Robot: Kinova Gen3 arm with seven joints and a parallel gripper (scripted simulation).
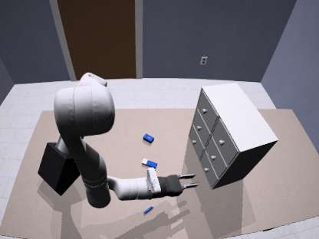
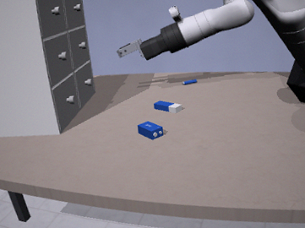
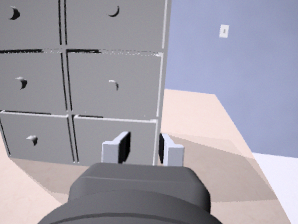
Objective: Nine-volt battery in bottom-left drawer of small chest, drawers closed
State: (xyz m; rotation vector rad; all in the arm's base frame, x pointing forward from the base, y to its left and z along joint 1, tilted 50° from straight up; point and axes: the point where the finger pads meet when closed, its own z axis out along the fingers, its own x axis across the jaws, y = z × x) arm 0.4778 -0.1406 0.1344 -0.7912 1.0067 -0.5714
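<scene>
The blue battery (image 1: 148,138) (image 2: 150,129) lies flat on the table (image 1: 126,126) (image 2: 218,152).
</scene>
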